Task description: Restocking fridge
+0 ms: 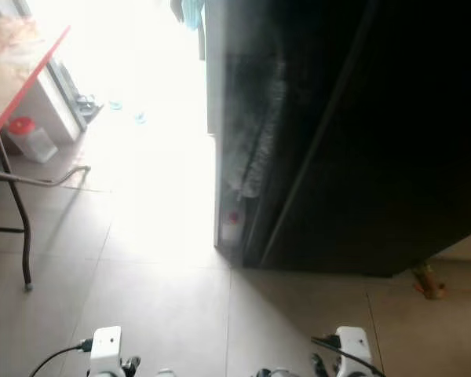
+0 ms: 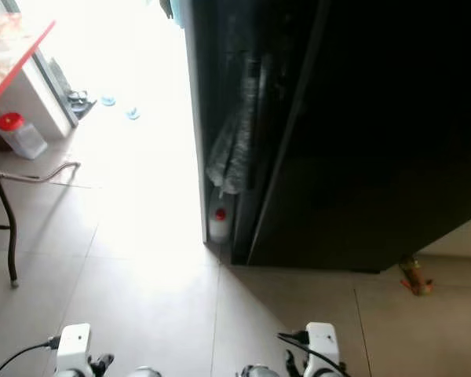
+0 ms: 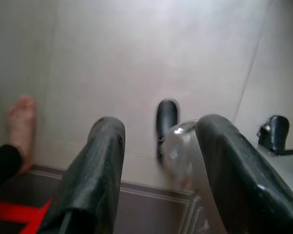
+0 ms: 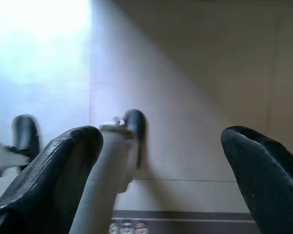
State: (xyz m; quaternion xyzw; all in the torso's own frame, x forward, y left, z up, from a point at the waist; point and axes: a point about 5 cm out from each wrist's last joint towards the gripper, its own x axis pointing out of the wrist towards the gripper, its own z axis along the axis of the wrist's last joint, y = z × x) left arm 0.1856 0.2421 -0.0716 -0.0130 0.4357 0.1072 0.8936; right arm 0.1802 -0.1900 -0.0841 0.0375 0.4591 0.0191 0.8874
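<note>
A tall black fridge (image 1: 361, 141) stands ahead to the right, its dark side and front facing me. In the narrow gap at its left edge, a white bottle with a red cap (image 2: 218, 222) stands on the floor under a crumpled plastic bag (image 2: 231, 157). Both arms hang low, their white wrists at the lower edge of the eye views: left arm (image 1: 106, 345), right arm (image 1: 353, 342). My left gripper (image 3: 158, 126) points down at the tiled floor, open and holding nothing. My right gripper (image 4: 161, 136) also points at the floor, open and holding nothing.
A red-edged table (image 1: 16, 71) on thin metal legs (image 1: 20, 228) stands at the left, a clear jar with a red lid (image 1: 30, 139) behind it. A small orange object (image 1: 428, 281) lies by the fridge's right corner. A person's bare foot (image 3: 22, 126) is close to my left side.
</note>
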